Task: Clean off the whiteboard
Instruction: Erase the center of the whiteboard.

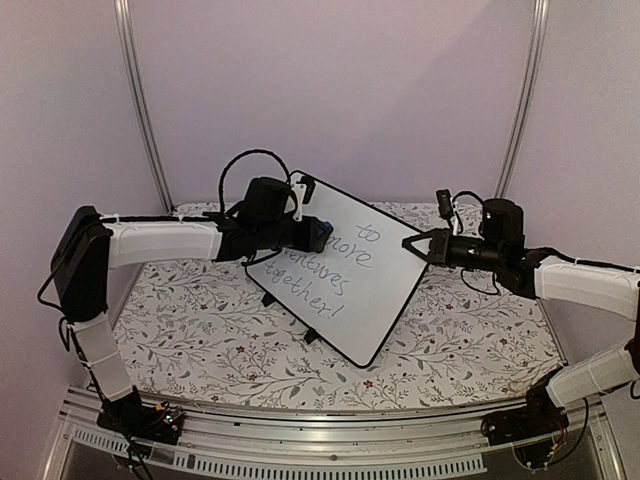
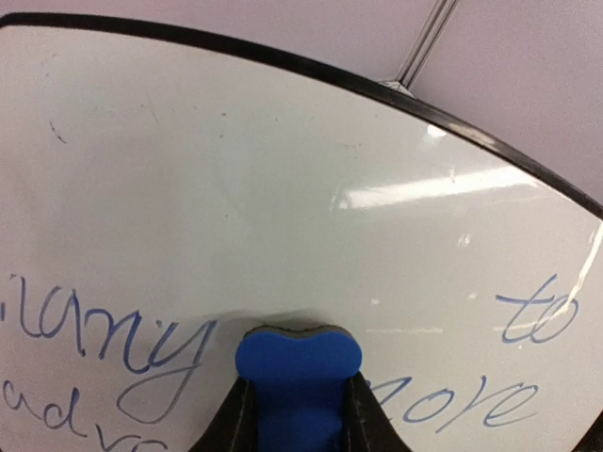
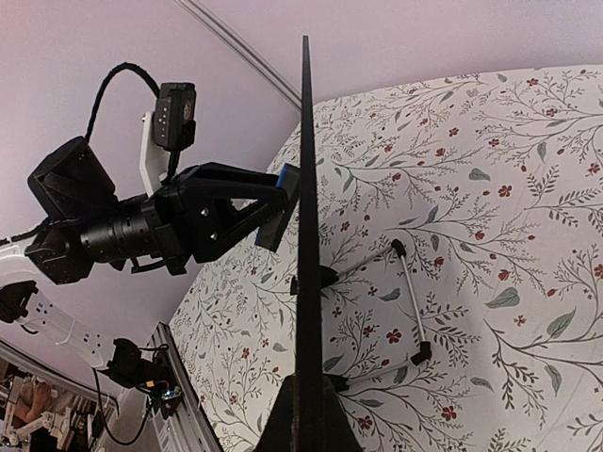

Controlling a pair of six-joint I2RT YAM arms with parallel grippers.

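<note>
A: Where's the whiteboard?
B: Mid table, propped on black feet and leaning back. The written face is turned to the left arm. Its long axis runs far-left to near-right in the overhead view, and the handwriting runs along that axis.
A: Eraser?
B: The blue eraser is pinched in the left end effector, fingers pressed on its two sides. The pad looks flat against the board face, on the second row just right of "many".
A: Which way is the ink from the pad?
B: In the left wrist view it's left, right and below. "more" is just right of the fingers, on the same row as "many". "to" is further right, near the frame. Above the pad the board is bare. My call is that the stroke goes sideways along the long axis, then steps down.
A: Right arm?
B: The right end effector is at the board's right end, clamped on the frame. Its wrist view has the board edge-on, running straight into the fingers. Bracing it, I'd judge.
A: Nearer arm for wiping?
B: Left, since its pad is on the face.
A: Surface, room?
B: The board is glossy with glare streaks, so it should be slick. There's floral cloth on the table and a wire stand behind the board. The walls are lilac, with metal posts at the back. Rightward travel ends at the right end effector.
</note>
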